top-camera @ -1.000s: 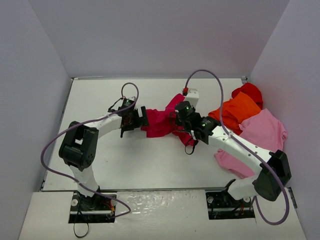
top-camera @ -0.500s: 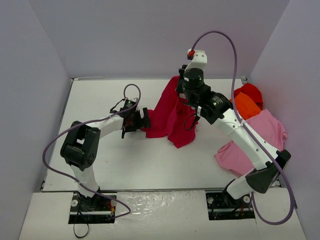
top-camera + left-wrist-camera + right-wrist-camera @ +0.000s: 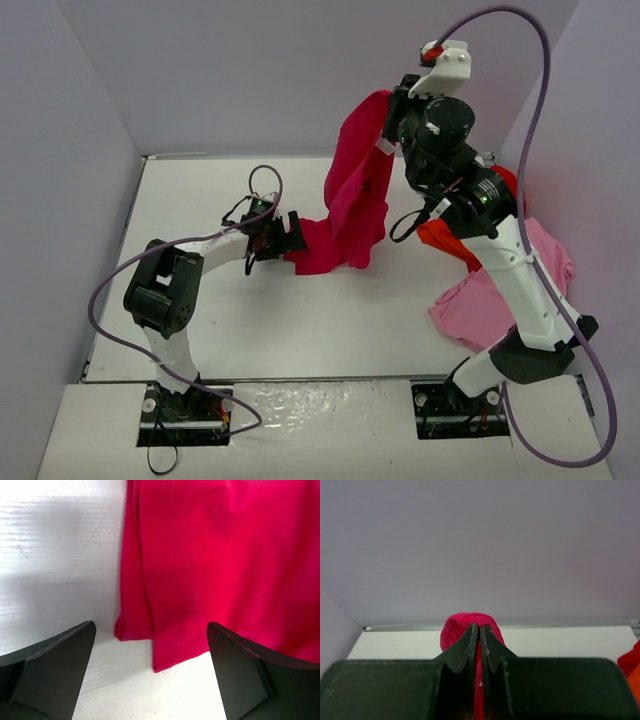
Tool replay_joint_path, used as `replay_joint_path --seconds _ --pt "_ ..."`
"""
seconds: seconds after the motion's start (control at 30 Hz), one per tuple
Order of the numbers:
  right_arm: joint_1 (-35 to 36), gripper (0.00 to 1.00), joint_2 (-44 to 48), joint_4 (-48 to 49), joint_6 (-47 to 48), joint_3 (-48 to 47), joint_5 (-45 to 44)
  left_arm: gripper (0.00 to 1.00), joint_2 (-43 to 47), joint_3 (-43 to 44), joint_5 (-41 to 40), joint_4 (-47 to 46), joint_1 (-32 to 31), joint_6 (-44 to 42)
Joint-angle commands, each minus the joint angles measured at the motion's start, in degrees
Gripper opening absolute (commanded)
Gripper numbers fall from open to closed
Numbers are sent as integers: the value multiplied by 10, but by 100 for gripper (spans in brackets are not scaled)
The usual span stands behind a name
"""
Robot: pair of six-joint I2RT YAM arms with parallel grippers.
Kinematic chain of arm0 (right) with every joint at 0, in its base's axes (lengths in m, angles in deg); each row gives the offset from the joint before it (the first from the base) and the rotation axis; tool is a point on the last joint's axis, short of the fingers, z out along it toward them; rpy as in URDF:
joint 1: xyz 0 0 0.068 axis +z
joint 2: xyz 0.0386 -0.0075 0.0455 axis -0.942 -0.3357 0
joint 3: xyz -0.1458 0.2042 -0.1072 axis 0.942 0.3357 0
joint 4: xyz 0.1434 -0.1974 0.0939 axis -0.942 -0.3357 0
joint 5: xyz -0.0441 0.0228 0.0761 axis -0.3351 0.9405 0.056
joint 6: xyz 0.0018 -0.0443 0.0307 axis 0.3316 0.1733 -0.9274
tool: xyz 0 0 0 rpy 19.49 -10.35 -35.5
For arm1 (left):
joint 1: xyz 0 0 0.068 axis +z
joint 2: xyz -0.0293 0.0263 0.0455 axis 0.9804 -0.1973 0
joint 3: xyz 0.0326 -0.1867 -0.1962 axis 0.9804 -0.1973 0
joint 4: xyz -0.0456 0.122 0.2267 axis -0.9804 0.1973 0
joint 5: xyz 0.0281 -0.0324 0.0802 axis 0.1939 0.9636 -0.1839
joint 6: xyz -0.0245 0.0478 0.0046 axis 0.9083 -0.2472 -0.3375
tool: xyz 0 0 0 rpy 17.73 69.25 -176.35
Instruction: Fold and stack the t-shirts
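Looked down on a white table (image 3: 200,330) boxed by plain pale walls (image 3: 90,120). At left, found the left gripper (image 3: 288,236) low over the surface, jaws spread wide and empty, facing the trailing end of the crimson shirt (image 3: 355,200). Hung nearly upright, long axis rising rightward from tabletop to the right gripper (image 3: 392,105), pinched tight on its top fold. Farther right, lay heaped: orange shirt (image 3: 438,236), pink shirt (image 3: 500,290), bright red shirt (image 3: 508,180).

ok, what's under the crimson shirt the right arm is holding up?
Only white table shows beneath the hanging part of the crimson shirt. Its lower end lies on the table at the open left gripper; anything under that end is covered.
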Motion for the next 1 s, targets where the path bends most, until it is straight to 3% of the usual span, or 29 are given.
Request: replay_joint_path --seconds 0.0,0.1,0.3,0.47,0.7,0.83,0.97 --pt "-2 0 35 101 60 -88 42 92 -3 15 28 -38 -7 16" --pt "-2 0 48 141 80 -130 70 93 -5 15 35 -63 -7 20" --pt "-2 0 81 193 104 -111 61 97 -8 18 64 -89 -9 28" --pt "-2 0 40 137 109 -168 36 97 -4 18 92 -110 -10 39" --pt "-2 0 27 137 121 -173 23 97 40 9 109 -118 -40 58" --pt "-2 0 18 137 138 -168 6 97 61 -11 133 -156 -80 114" --pt "-2 0 13 138 152 -158 -16 97 78 -46 172 -240 -106 238"
